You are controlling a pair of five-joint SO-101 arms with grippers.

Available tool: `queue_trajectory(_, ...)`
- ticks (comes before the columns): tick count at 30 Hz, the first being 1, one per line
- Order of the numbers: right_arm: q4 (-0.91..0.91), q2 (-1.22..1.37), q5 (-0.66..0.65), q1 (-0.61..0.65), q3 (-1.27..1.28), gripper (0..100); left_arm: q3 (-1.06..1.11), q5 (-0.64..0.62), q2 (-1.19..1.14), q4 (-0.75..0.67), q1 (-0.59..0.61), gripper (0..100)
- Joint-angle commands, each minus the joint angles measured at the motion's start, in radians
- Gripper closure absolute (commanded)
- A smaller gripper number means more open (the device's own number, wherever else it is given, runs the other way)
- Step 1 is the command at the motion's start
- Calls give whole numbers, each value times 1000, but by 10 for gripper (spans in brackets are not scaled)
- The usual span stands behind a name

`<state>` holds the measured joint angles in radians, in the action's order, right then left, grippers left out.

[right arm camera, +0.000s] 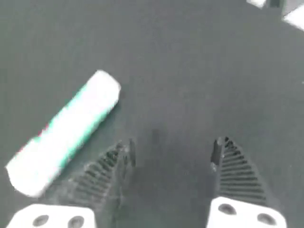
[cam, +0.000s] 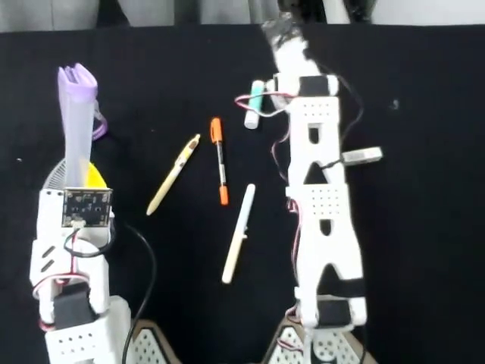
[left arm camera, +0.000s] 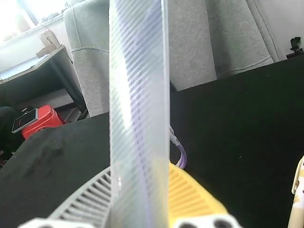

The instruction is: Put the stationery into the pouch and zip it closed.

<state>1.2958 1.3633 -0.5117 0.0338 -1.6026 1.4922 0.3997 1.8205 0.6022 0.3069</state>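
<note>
Because the marker (right arm camera: 61, 133) lies outside the right jaws and not between them, closing now would likely pinch only bare worktop (right arm camera: 190, 57). Worse, 1 finger (right arm camera: 107, 166) could clip the round barrel and send it rolling away. Those jaws stand wide apart. The marker rests just beside the outer face of that finger, at a slant to it; whether the 2 touch I cannot tell. By my judgement the right arm (cam: 318, 189) needs a sideways shift to bring the barrel into the gap before any squeeze.

A second risk sits with the pouch (left arm camera: 137, 118). The left jaws are clamped on its lower end and hold it upright, well apart from the marker. It is tall and looks soft, so it may lean or fold when something is pushed into its top. Whether that top is open I cannot tell.

Between the 2 arms, 3 pens lie on the worktop: a yellow pen (cam: 174, 174), an orange pen (cam: 220, 161) and a white pen (cam: 239, 233), none inside the pouch.
</note>
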Motion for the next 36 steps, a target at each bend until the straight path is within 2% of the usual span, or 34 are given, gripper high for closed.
queue_trajectory(1, 120, -19, -316, -46, -54, 726, -12, -6, 6, -25, -7, 971)
queue_trajectory(6, 373, -39, -569, -40, -67, 727, -12, -8, 6, -25, -7, 971)
queue_trajectory(9, 353, -28, -675, -51, -67, 727, -12, -8, 6, -25, -7, 971)
queue_trajectory(14, -5, 67, -684, -103, -67, 727, -12, -9, 6, -25, -7, 971)
queue_trajectory(21, -574, 240, -680, -81, -70, 727, -12, -9, 6, -25, -7, 971)
queue_trajectory(23, -709, 254, -638, -78, -68, 727, -10, -9, 6, -25, -7, 971)
queue_trajectory(28, -984, 257, -382, -52, -67, 727, 31, -8, 6, -80, -7, 971)
queue_trajectory(33, -961, 255, -192, -26, -68, 727, 91, -6, 6, -170, -7, 971)
queue_trajectory(36, -925, 257, -157, -25, -70, 727, 91, -6, 6, -173, -7, 971)
